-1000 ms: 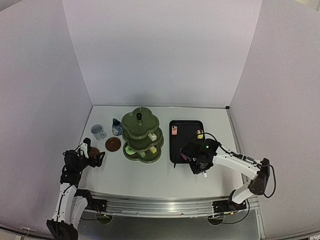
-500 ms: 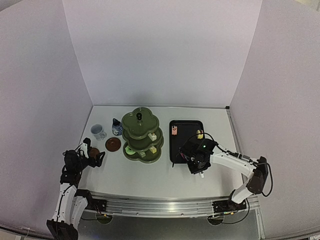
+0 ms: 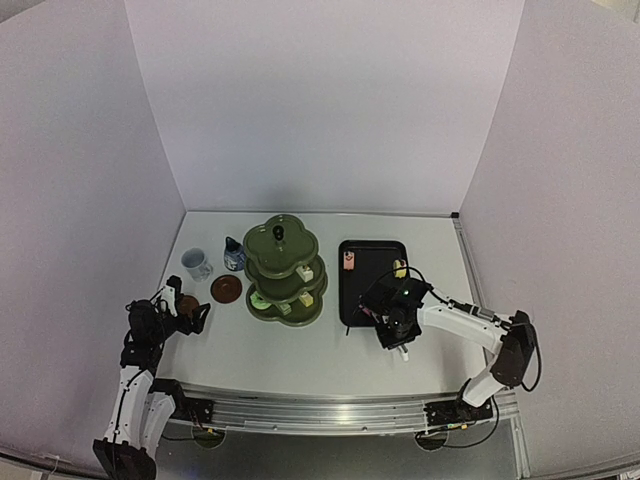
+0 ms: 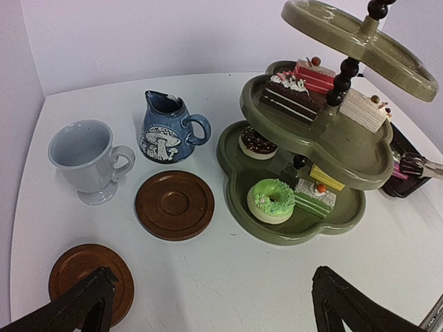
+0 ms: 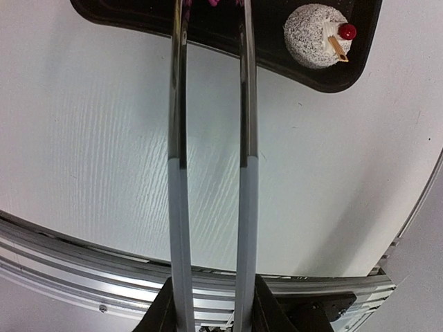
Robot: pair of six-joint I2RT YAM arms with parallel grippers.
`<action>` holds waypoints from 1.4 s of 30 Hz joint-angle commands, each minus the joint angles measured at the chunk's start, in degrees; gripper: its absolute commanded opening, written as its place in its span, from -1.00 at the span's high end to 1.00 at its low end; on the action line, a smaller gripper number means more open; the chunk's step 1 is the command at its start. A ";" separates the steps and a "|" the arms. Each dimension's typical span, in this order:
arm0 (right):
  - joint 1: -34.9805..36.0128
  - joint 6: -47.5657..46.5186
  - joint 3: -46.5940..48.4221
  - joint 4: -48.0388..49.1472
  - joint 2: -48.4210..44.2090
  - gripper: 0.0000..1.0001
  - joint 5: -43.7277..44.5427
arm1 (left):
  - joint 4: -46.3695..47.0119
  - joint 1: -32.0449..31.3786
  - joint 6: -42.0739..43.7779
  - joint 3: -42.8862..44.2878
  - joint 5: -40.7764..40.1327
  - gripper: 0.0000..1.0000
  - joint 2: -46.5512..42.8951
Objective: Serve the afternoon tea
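The white table (image 3: 280, 355) is boxed in by pale lilac walls, and I sit at its near edge. My right gripper (image 5: 211, 315) is clamped on the handle end of the metal tongs (image 5: 178, 104). Their two arms run close together over the bare top to the black tray (image 5: 124, 14). The tips leave my wrist view at a scrap of pink, so I cannot tell whether they pinch anything.

Near them on the tray sits a round white cake (image 5: 315, 31), crumb-dusted, with a red cherry and a little stick on top. I judge it light, soft and easily dented, so I would take it low on its sides, squeeze gently and spare the topping.

My left gripper (image 4: 208, 311) hangs with its fingers wide apart and empty by one brown coaster (image 4: 88, 280). The other coaster (image 4: 174, 205) lies before the white mug (image 4: 83, 155) and the blue-and-white pot (image 4: 163, 131). Beside them the green three-tier stand (image 4: 291, 237) already carries cakes on its lower two tiers, a green doughnut (image 4: 271, 199) among them.
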 commanded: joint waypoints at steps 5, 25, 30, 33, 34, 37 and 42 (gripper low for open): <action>-0.70 -1.44 0.51 4.01 0.46 1.00 0.14 | -0.16 0.19 1.35 1.17 0.67 -0.99 0.11; -0.71 -3.01 2.76 3.86 -4.45 1.00 3.49 | 0.11 0.19 1.52 1.08 0.54 -1.00 0.09; -0.73 -2.25 3.11 3.95 -6.11 1.00 5.13 | 0.11 0.20 1.57 1.06 0.48 -0.99 0.17; -0.70 -2.38 3.84 4.17 -7.43 1.00 6.23 | 0.27 0.20 1.56 1.00 0.48 -0.99 0.32; -0.70 -2.55 3.85 4.49 -7.69 1.00 6.42 | 0.28 0.19 1.54 1.00 0.51 -0.99 0.37; -0.73 -2.53 3.13 5.20 -8.55 1.00 6.99 | 0.28 0.19 1.54 1.00 0.48 -0.99 0.44; -0.70 -2.51 3.47 5.44 -9.27 1.00 7.29 | 0.26 0.20 1.62 1.01 0.48 -0.99 0.21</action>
